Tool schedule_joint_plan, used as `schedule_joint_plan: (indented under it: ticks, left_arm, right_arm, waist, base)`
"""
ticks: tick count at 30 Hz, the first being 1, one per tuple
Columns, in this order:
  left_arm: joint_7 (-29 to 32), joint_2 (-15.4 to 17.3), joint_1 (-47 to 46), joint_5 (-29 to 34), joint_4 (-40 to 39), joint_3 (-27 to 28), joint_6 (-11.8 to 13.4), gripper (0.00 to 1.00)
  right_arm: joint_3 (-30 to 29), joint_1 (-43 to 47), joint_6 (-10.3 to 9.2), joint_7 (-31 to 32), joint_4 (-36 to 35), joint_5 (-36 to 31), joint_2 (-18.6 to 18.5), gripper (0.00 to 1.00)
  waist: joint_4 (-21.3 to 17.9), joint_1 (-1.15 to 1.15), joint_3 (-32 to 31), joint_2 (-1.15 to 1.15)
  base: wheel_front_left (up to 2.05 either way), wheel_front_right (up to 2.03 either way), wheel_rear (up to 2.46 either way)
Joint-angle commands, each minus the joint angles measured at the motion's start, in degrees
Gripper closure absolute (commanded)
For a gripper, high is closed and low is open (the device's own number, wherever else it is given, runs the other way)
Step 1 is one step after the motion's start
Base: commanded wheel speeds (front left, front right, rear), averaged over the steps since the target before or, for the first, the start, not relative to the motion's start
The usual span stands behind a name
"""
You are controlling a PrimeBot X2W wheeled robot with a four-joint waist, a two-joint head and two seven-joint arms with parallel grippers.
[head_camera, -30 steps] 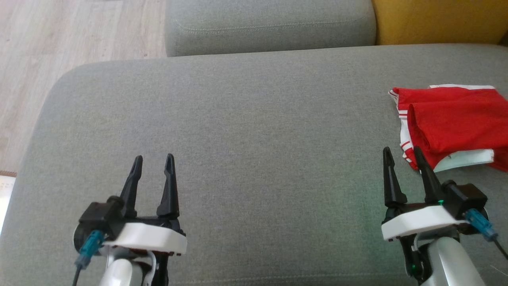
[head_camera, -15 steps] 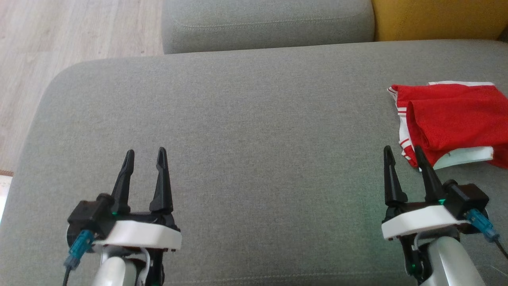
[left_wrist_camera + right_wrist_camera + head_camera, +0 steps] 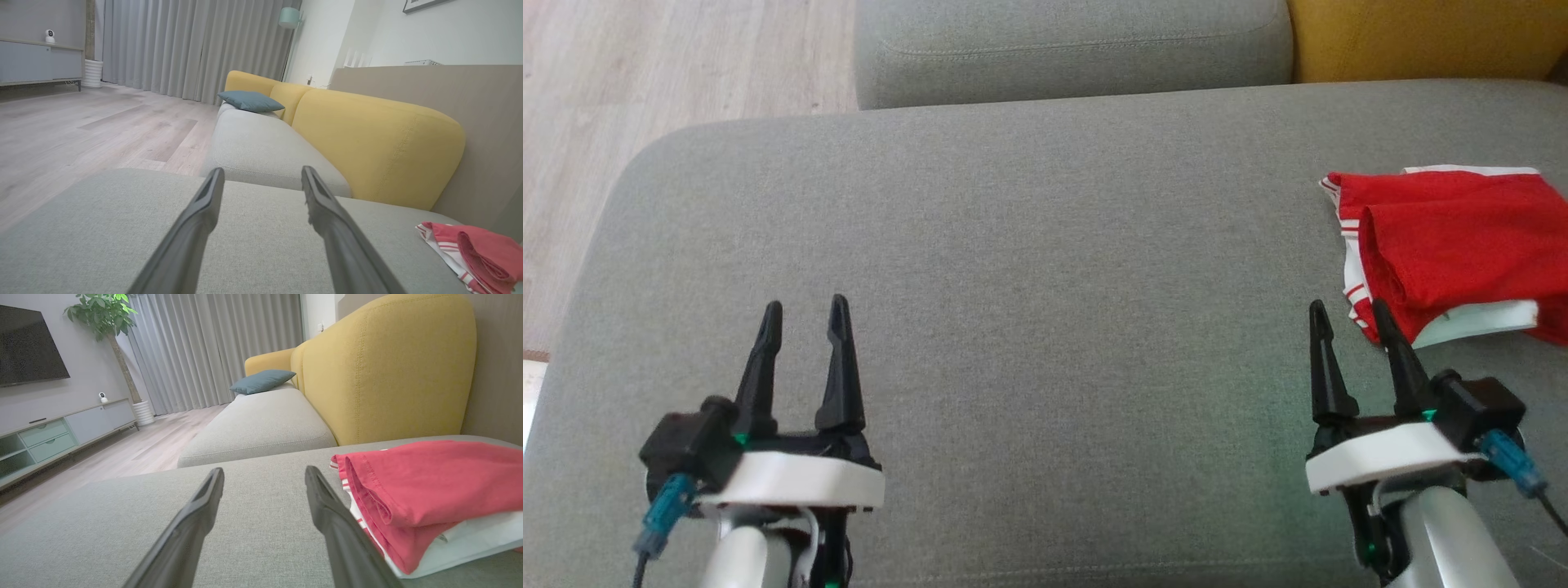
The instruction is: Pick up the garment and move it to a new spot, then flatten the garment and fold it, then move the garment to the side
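The garment (image 3: 1454, 245) is red with white striped trim and lies folded at the right edge of the grey cushion (image 3: 1045, 245). It also shows low right in the left wrist view (image 3: 478, 253) and right of the fingers in the right wrist view (image 3: 429, 490). My right gripper (image 3: 1349, 309) stands open just left of and in front of the garment, its right fingertip close to the striped edge, holding nothing. Near the front left of the cushion my left gripper (image 3: 805, 305) is open and empty, far from the garment.
A second grey seat cushion (image 3: 1070, 49) lies beyond the one in front. A yellow backrest (image 3: 1421, 37) rises at the back right, with a blue pillow (image 3: 250, 101) farther along. Wooden floor (image 3: 645, 82) is to the left, past the cushion's rounded edge.
My left gripper has moved left and slightly forward. The head view has shifted slightly. The right gripper and the garment stay where they were.
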Motion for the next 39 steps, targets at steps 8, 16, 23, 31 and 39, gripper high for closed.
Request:
schedule_joint_plan:
  ticks: [8,16,23,31,39]
  left_arm:
    - [0.49,-0.07,1.09,-3.06,3.05,0.22,-0.29,1.0]
    - [1.41,0.28,0.63,-7.64,3.77,0.73,-0.84,1.0]
    - [2.33,0.57,0.15,-12.14,4.56,1.25,-1.43,1.0]
    - [3.41,0.87,-0.36,-17.23,5.38,1.9,-2.06,1.0]
    - [4.52,1.13,-0.84,-22.28,6.07,2.61,-2.68,1.0]
  right_arm:
    - [-0.05,1.08,0.0,0.75,2.68,2.61,0.12,1.0]
    - [-0.58,1.05,0.02,1.91,2.26,7.13,0.11,1.0]
    - [-1.11,1.0,0.04,3.07,1.86,11.63,0.1,1.0]
    - [-1.72,0.94,0.07,4.39,1.41,16.75,0.09,1.0]
    - [-2.33,0.88,0.09,5.72,0.95,21.9,0.09,1.0]
  waist:
    - [0.02,0.0,0.01,0.0]
    - [0.06,0.0,-0.05,0.0]
    - [0.1,0.0,-0.11,0.0]
    - [0.15,0.0,-0.17,0.0]
    - [0.2,0.0,-0.24,0.0]
  base:
    - [0.0,0.0,0.0]
    - [0.0,0.0,0.0]
    - [0.0,0.0,0.0]
    - [0.0,0.0,0.0]
    - [0.0,0.0,0.0]
